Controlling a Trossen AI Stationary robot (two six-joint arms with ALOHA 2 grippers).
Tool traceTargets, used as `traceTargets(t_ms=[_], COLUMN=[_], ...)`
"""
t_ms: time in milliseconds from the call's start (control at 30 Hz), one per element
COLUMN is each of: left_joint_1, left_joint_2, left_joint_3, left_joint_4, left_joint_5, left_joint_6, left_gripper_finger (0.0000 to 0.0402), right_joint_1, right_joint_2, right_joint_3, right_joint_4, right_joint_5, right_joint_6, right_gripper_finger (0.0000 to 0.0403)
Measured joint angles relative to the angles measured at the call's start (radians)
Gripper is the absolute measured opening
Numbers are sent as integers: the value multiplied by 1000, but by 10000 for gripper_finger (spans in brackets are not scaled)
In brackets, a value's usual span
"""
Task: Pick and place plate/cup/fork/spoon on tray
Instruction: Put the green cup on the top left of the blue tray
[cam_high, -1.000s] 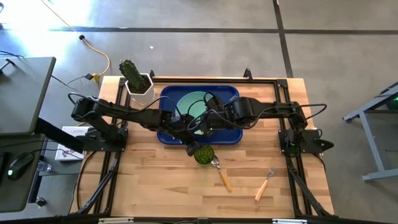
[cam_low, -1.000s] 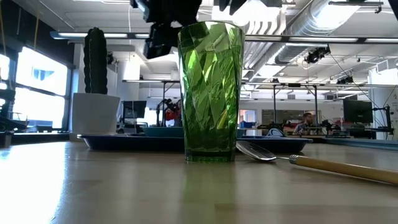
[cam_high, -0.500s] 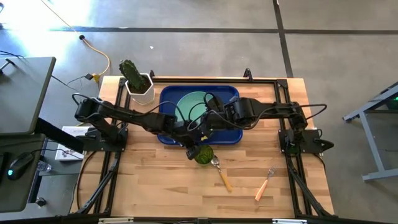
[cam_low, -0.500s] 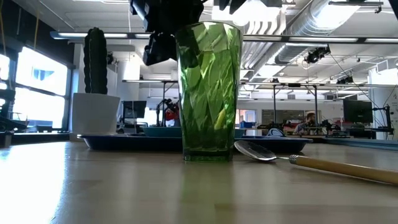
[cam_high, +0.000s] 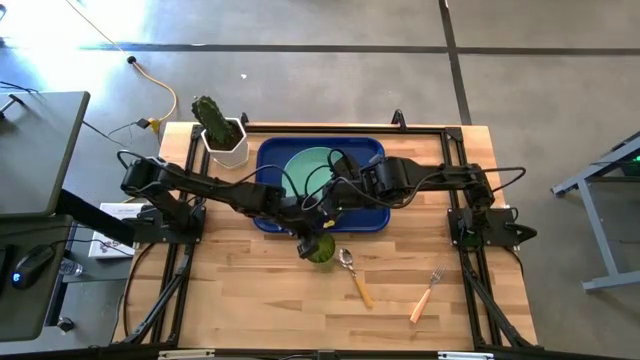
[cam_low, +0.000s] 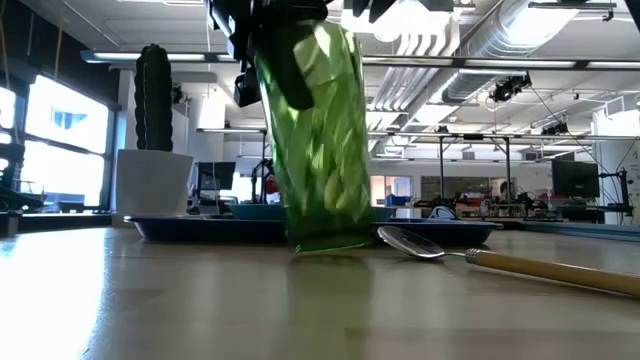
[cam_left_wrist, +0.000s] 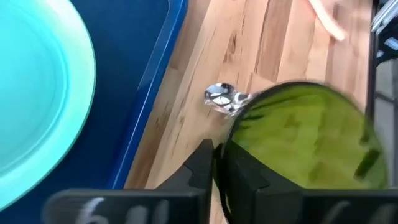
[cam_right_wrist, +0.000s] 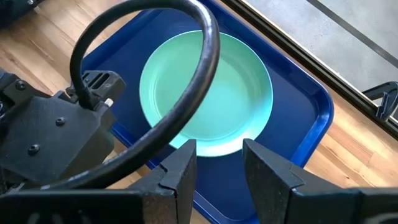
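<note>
The translucent green cup is held tilted over the wood just in front of the dark blue tray. In the low view its top leans toward the table's left. My left gripper is shut on it. The mint-green plate lies flat in the tray. My right gripper is open and empty above the tray's near part. The spoon and the fork lie flat on the wood, near and to the right. My left gripper holds the cup by its upper wall, with a finger on the outside of one side. The far side of the hold is hidden by the cup. The fingers slant down from the far left. I cannot tell whether the cup's base touches the table.
A cactus in a white pot stands at the far left, beside the tray. The spoon's bowl lies close beside the cup. Bare wood stretches across the near half of the table.
My left gripper has come down onto the cup's top. The cup stood upright, then slid a little toward the table's left and tipped, its top leaning left. It has drawn away from the spoon's bowl.
</note>
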Motion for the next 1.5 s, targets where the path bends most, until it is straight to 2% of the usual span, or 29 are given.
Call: traceTargets(t_ms=[333,667,900,1100,1333,1500], left_joint_1=[-8,62,170,303,494,613], left_joint_2=[-21,-162,-277,-348,-362,-362], left_joint_3=[0,1,1,1,1,1], left_joint_4=[-59,-189,-340,-388,-390,-385], left_joint_5=[5,30,-33,-60,-60,-60], left_joint_6=[79,157,245,322,440,489], left_gripper_finger=[5,3,3,3,3,4], right_joint_1=[0,3,3,3,0,-3], right_joint_2=[0,0,0,0,0,0], right_joint_3=[0,0,0,0,0,0], right_joint_4=[0,2,1,1,1,1], right_joint_5=[0,0,0,0,2,59], right_joint_6=[3,32,65,79,73,17], right_gripper_finger=[122,122,122,122,122,122])
